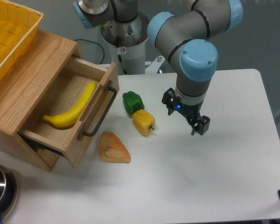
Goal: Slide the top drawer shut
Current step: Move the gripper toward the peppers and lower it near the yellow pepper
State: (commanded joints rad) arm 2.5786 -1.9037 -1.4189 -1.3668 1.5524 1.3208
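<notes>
Nearest the lens, left of and below the gripper (185, 117): a bread wedge (114, 148). Fingers spread wide, holding nothing. Well to its left, the top drawer (79, 116), pulled out, banana (72, 109) inside. Between them, green pepper (132, 101) and yellow pepper (143, 122). Approach step, seemingly: next, reach the drawer front past the peppers and push.

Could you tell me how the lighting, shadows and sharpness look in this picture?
Fixed camera view: lighting is even and soft, no harsh glare on the white table; faint shadows lie under the black two-finger gripper and beside the light oak top drawer with the black bar handle; the yellow banana inside shows clearly; focus is mildly soft throughout.
</notes>
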